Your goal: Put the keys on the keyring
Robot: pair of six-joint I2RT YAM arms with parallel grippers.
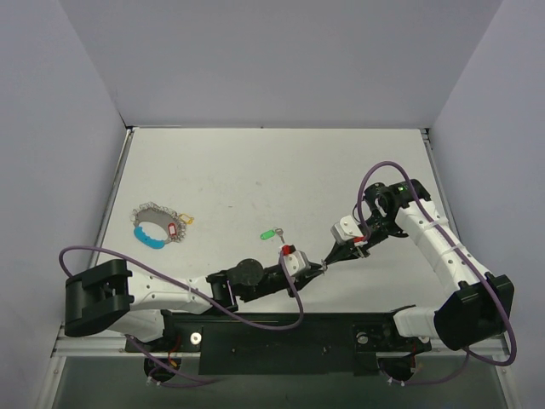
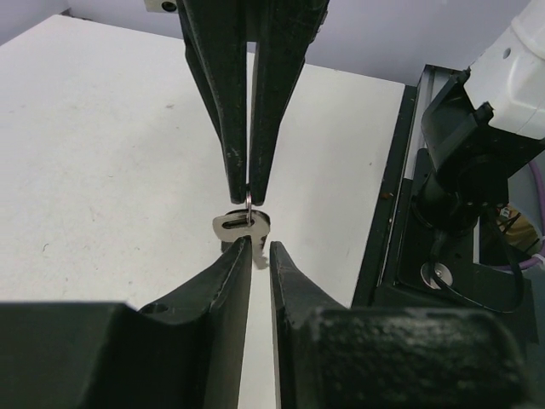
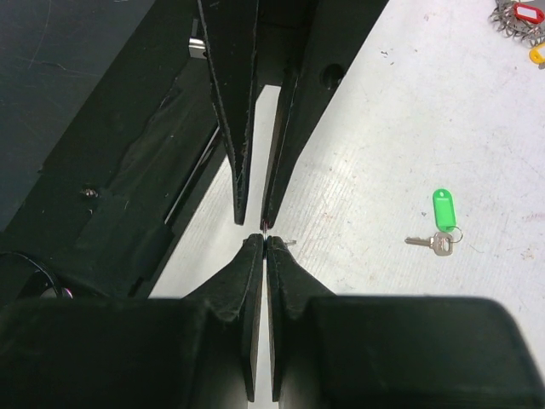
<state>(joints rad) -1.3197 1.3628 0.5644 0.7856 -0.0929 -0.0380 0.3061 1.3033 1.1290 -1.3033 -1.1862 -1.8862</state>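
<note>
Left wrist view showed the left gripper (image 2: 260, 248), jaws narrow around a key (image 2: 238, 225) that the right gripper (image 2: 249, 196) opposite pinched shut, likely steadying it for a handover, with the green-tagged key (image 3: 443, 211) and keyring (image 1: 152, 236) lying well away.

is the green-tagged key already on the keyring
No, the green-tagged key lies by itself, well apart from the keyring.

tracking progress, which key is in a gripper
The silver key pinched at the right gripper tips, no tag visible; the green-tagged key lies loose on the table.
</note>
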